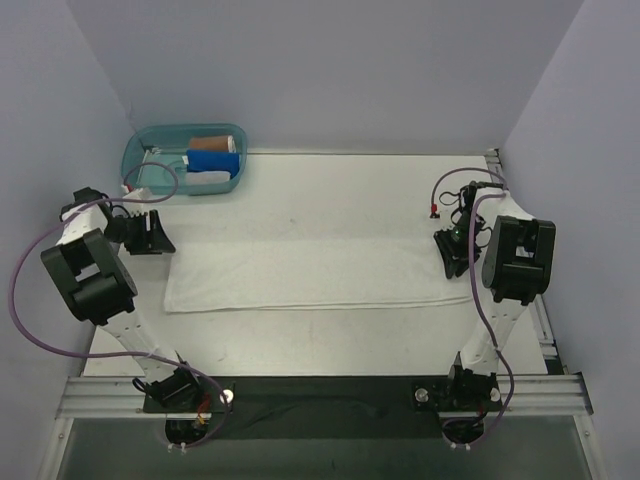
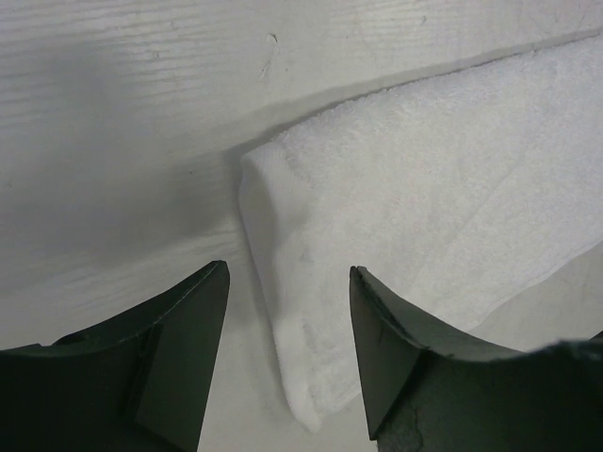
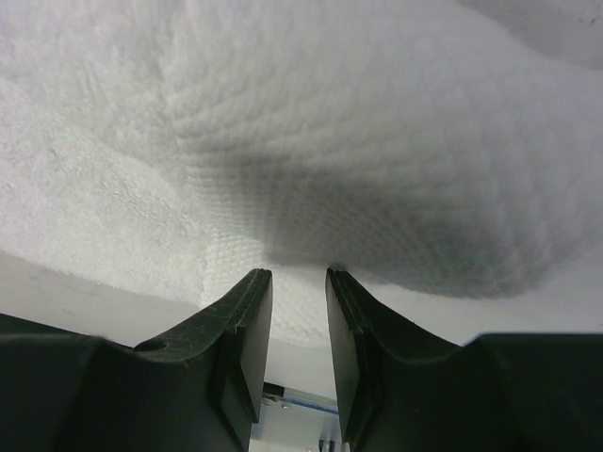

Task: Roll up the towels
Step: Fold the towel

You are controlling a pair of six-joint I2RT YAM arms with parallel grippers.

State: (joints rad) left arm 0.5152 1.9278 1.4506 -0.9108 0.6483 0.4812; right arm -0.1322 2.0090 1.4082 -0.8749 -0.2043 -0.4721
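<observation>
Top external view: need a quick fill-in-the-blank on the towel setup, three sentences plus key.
The white towel lies flat, not yet ___. The left gripper hovers over the towel's end with its jaws ___. The teal bin sits in the far corner on the ___ arm's side.
Missing words: rolled; open; left.

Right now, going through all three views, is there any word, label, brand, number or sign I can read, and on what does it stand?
No readable text in any view.
The white towel, the teal bin and the table show no print, label or sign.
</observation>
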